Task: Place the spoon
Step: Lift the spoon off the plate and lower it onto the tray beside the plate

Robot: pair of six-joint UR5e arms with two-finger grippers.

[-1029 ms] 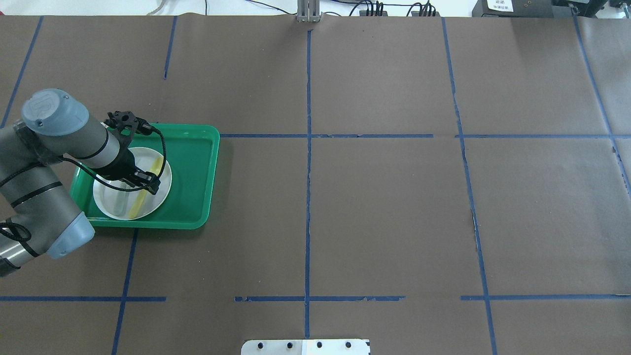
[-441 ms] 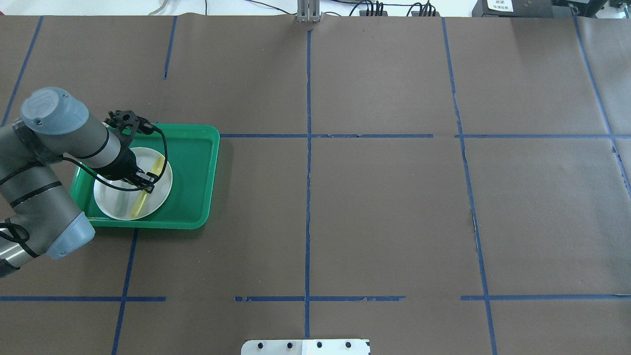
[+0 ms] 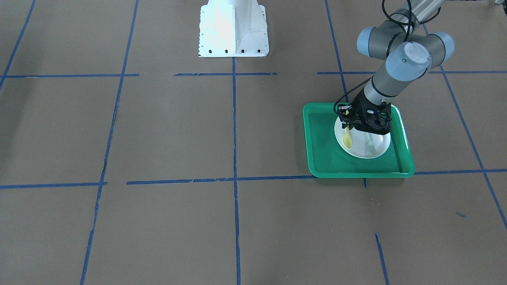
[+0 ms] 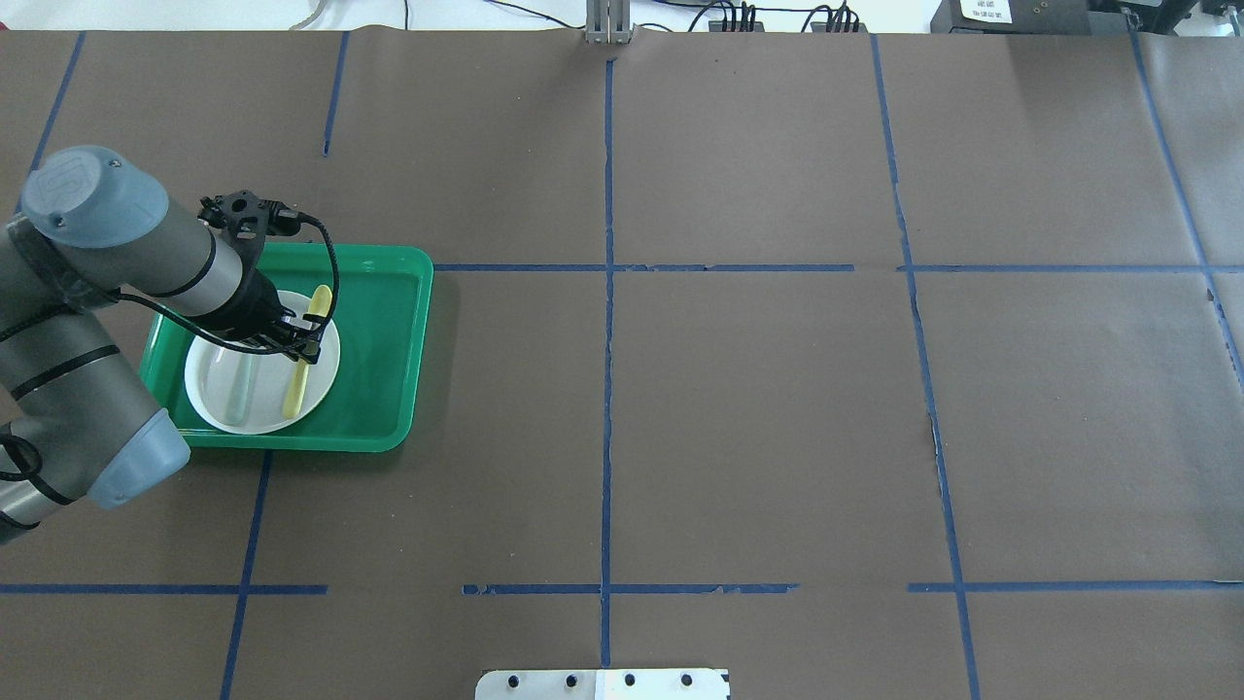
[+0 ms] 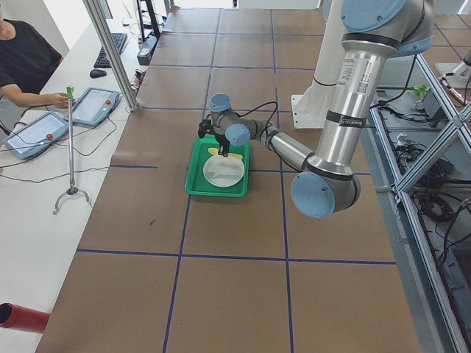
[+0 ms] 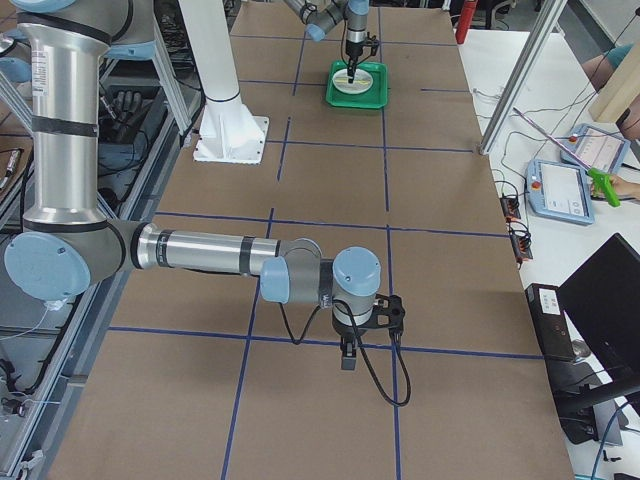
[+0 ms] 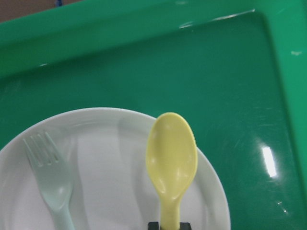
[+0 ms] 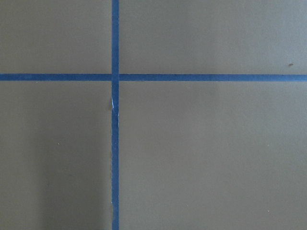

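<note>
On the plate (image 7: 105,158) beside the spoon (image 7: 171,158), a fork (image 7: 50,177)

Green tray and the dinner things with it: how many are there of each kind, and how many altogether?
green tray: 1
white plate: 1
yellow spoon: 1
grey-green fork: 1
Total: 4

Fork (image 7: 55,184), white plate (image 7: 110,182), green tray (image 7: 230,96)
</note>
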